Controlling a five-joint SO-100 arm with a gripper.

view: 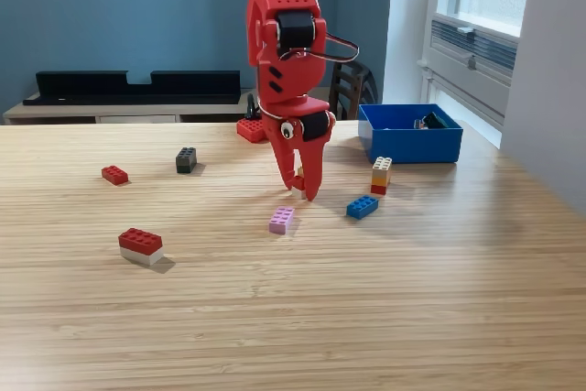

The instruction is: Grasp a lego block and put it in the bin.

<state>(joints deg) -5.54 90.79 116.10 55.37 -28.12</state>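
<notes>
Seven loose lego blocks (pixel 281 219) on table (pixel 412 299); one bin (pixel 409 145); gripper (pixel 303 188) low, tips around small brick (pixel 299 177).

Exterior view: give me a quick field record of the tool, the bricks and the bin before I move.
tool: red tool low over the table, tips around a small brick, barely visible
tool state: cannot tell if closed on it
nearest loose bricks: pink brick, blue brick
other bricks: stacked brick, red-and-white brick, dark brick, small red brick
bin: blue bin, view's right, some items inside
</notes>
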